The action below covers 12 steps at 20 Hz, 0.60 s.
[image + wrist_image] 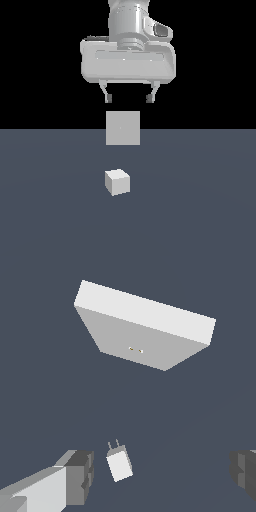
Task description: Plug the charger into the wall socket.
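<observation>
We are hovering our empty, wide-spread gripper (pixel 129 98) high above the floor (pixel 45 210), because the charger (pixel 117 182) is lying loose below, prongs facing the upright wall socket (pixel 123 128) just beyond.

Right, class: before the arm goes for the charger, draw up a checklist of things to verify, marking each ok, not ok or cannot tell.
1. Gripper open and holding nothing: ok.
2. Charger free on the floor, apart from the wall socket: ok.
3. Fingers wide enough to straddle the charger: ok.
4. Charger's prongs visible and pointing roughly toward the socket: ok.
5. Socket's two slots visible and unblocked: ok.
6. Prongs aligned with the slots: not ok, the charger sits turned.
</observation>
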Motion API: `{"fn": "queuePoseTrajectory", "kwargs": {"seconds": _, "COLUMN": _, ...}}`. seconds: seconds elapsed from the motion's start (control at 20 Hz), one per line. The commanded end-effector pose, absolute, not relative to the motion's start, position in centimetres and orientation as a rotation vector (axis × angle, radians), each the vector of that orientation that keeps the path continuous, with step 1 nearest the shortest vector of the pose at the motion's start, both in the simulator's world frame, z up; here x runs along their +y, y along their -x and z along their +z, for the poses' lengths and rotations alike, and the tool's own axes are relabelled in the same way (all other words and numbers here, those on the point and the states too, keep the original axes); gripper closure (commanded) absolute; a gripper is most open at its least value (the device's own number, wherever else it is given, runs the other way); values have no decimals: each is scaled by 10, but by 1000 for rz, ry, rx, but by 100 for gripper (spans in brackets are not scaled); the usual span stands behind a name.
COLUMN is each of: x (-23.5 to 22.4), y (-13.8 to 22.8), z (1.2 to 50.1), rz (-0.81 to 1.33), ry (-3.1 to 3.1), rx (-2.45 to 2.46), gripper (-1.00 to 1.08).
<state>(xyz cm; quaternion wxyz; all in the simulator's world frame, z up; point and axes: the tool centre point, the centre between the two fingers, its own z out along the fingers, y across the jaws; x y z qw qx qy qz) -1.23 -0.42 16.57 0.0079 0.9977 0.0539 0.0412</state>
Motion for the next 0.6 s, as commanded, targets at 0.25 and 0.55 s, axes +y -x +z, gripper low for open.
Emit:
{"fn": "queuePoseTrajectory", "kwargs": {"seconds": 0.25, "x": 5, "y": 38, "z": 134, "rz": 196, "ry": -3120, "rx": 344, "gripper": -92}}
{"fn": "queuePoseTrajectory", "kwargs": {"seconds": 0.55, "x": 12, "y": 60, "z": 104, "rz": 258, "ry": -3111, "rx": 505, "gripper": -92}}
